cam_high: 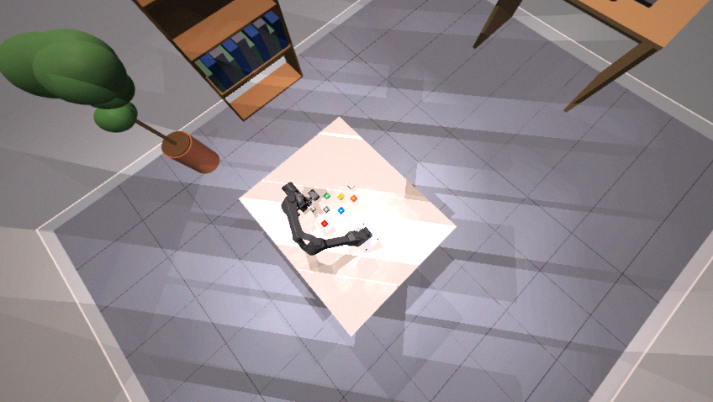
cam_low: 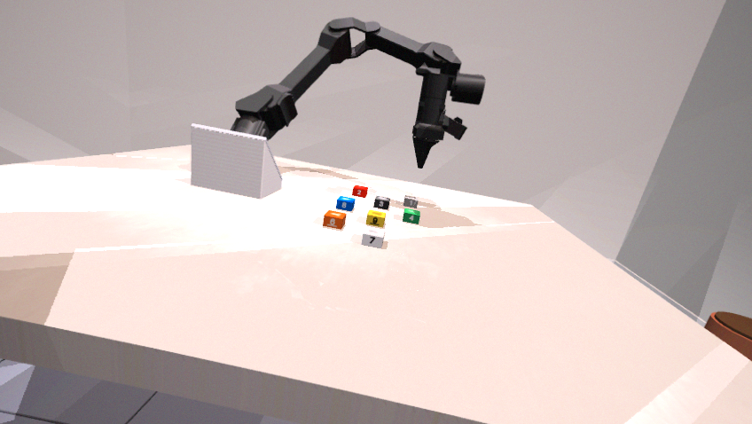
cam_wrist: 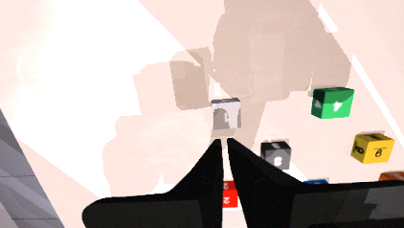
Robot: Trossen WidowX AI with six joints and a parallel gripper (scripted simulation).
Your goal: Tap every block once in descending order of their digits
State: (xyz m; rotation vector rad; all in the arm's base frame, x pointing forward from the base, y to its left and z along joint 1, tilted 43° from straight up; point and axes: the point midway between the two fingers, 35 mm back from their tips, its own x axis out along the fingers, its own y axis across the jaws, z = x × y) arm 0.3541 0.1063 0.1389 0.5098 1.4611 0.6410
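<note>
Several small digit blocks lie in a cluster on the pale table (cam_low: pixel 473 316) (cam_high: pixel 349 299). The grey 1 block (cam_low: pixel 411 200) (cam_wrist: pixel 225 113) lies just ahead of my fingertips in the wrist view. Around it are the green 4 block (cam_low: pixel 411 215) (cam_wrist: pixel 332 102) (cam_high: pixel 326 195), black 3 block (cam_low: pixel 381 202) (cam_wrist: pixel 276 154), red 2 block (cam_low: pixel 359 191) (cam_wrist: pixel 229 193) (cam_high: pixel 324 224), yellow 9 block (cam_low: pixel 375 216) (cam_wrist: pixel 372 148), blue 8 block (cam_low: pixel 344 202), orange block (cam_low: pixel 334 219) and white 7 block (cam_low: pixel 372 239). My gripper (cam_low: pixel 419 163) (cam_wrist: pixel 224 144) is shut and empty. It hangs well above the grey 1 block and touches nothing.
A white wedge-shaped stand (cam_low: pixel 231 160) (cam_high: pixel 370 244) covers the arm's base. A potted plant (cam_high: pixel 189 152) (cam_low: pixel 732 326), a bookshelf (cam_high: pixel 235 44) and a wooden table (cam_high: pixel 639 29) stand on the floor away from the table.
</note>
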